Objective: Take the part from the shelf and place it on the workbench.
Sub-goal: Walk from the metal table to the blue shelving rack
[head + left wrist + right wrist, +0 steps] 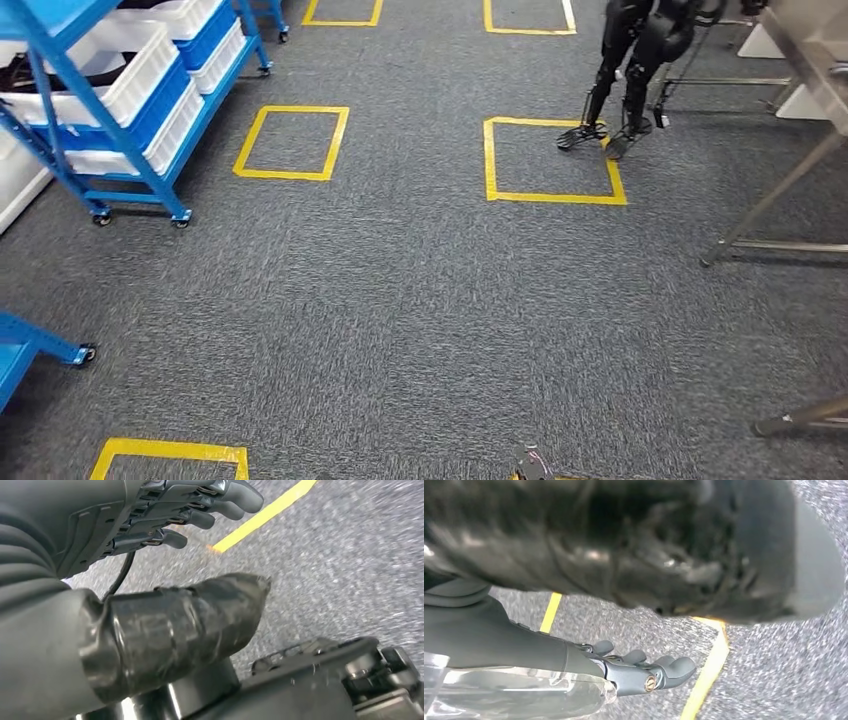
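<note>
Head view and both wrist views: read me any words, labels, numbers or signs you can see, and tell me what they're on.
None: no readable text in any view.
The yellow tape squares on the carpet are plain outlines.
The bins on the blue shelf show no legible labels.
The left hand and right hand carry no markings.

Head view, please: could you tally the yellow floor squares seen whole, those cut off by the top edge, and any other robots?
Whole yellow squares: 2
Squares cut by the top edge: 2
Other robots: 1
Total: 5
</note>
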